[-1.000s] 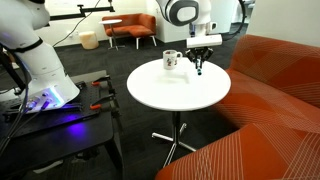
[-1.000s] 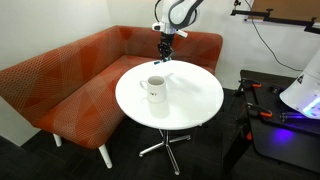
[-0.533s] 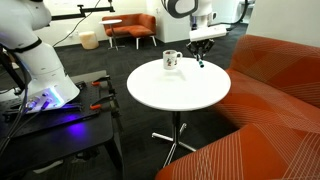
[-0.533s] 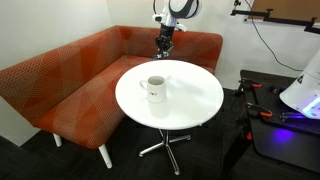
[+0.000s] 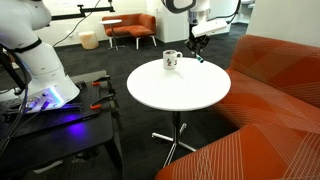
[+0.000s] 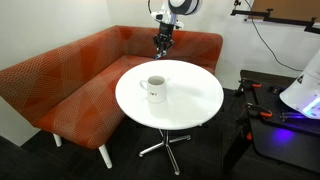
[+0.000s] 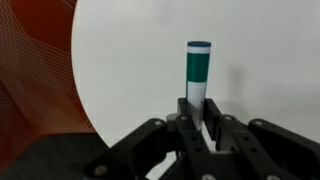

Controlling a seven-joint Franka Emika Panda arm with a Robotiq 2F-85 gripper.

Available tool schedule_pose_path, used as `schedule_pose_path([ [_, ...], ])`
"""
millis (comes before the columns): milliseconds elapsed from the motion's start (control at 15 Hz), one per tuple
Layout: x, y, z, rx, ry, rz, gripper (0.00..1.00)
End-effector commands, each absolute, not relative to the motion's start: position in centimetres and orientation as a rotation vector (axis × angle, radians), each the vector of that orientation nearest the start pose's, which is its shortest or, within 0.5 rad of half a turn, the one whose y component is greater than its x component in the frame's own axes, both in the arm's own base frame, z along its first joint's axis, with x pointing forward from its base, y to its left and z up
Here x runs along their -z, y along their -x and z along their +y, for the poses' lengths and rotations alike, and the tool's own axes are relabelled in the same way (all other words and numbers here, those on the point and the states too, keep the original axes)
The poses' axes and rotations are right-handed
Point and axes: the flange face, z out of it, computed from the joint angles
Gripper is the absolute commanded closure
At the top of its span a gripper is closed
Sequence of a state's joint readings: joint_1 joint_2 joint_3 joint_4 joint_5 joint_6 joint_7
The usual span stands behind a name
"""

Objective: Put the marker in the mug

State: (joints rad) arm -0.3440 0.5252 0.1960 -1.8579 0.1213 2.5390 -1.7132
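Note:
My gripper (image 5: 198, 46) is shut on the marker (image 7: 197, 72), a thin white stick with a green-teal band, held upright between the fingers (image 7: 197, 118) in the wrist view. In both exterior views the gripper (image 6: 163, 42) hangs raised above the far edge of the round white table (image 5: 180, 85), with the marker (image 5: 198, 56) pointing down. The white mug (image 5: 171, 61) with dark markings stands on the table, to the side of the gripper and lower. In an exterior view the mug (image 6: 155, 87) sits near the table's middle. The mug is out of the wrist view.
An orange-red bench sofa (image 6: 60, 75) wraps round the table's far side (image 5: 270, 100). My own arm's base with blue light stands on a dark cart (image 5: 45, 95). The table's pedestal foot (image 6: 165, 145) is on the dark floor.
My gripper has risen from near the table top at its far edge, carrying the marker up with it. The mug has not moved.

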Motion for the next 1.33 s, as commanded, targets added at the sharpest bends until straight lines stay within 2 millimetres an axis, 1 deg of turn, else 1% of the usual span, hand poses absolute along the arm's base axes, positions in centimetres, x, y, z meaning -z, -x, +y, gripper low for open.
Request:
schedule_pose_path([
  [0, -27.2, -64.0, -9.4, 0.391, 2.2, -2.187, 0.95],
  [333, -27.8, -63.9, -8.0, 0.454, 2.016, -2.248, 0.95],
  [733, -28.5, -63.5, -7.1, 0.557, 1.908, -2.162, 0.95],
  [1067, -29.3, -63.1, -6.6, 0.584, 1.847, -2.115, 0.95],
  [1267, -29.9, -63.0, -6.1, 0.598, 1.783, -2.104, 0.95],
])
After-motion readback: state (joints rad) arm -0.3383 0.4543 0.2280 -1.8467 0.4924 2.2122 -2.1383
